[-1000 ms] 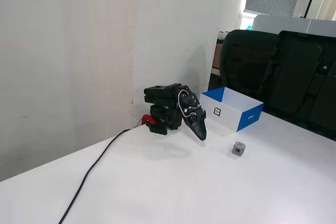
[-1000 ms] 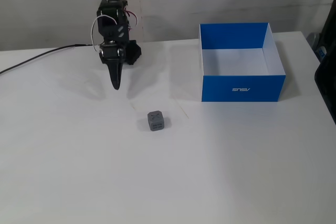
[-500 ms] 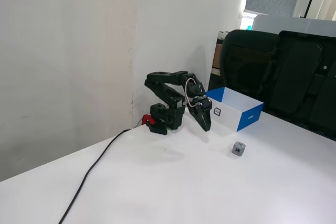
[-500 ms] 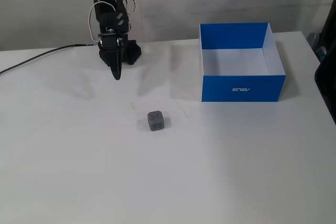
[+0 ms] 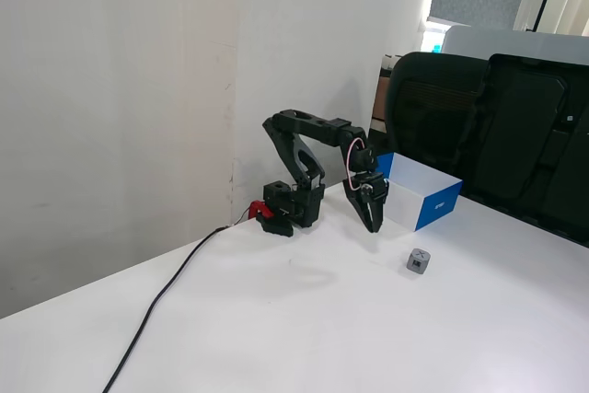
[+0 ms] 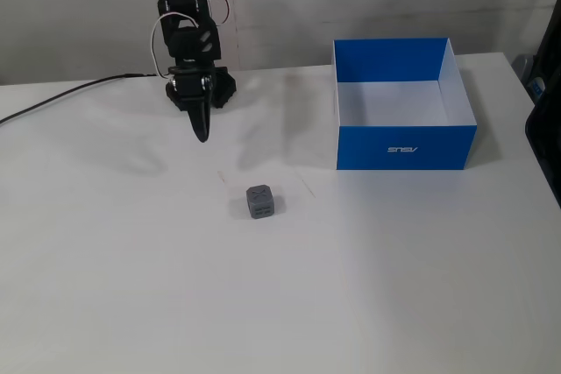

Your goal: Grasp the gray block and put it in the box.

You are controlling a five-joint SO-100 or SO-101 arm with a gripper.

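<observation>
The gray block (image 6: pixel 260 201), a tiny cube with a dark X on top, sits on the white table; it also shows in a fixed view (image 5: pixel 419 261). The box (image 6: pixel 402 144) is blue outside and white inside, open-topped and empty, at the back right; in a fixed view (image 5: pixel 423 192) it stands behind the arm. My black gripper (image 6: pixel 202 132) hangs tip-down above the table, its jaws together and empty, up and to the left of the block. In a fixed view the gripper (image 5: pixel 374 225) is left of the block and in front of the box.
The arm's base (image 5: pixel 293 206) stands near the wall with a black cable (image 5: pixel 170 292) running across the table toward the front. A black office chair (image 5: pixel 497 126) stands behind the table's far edge.
</observation>
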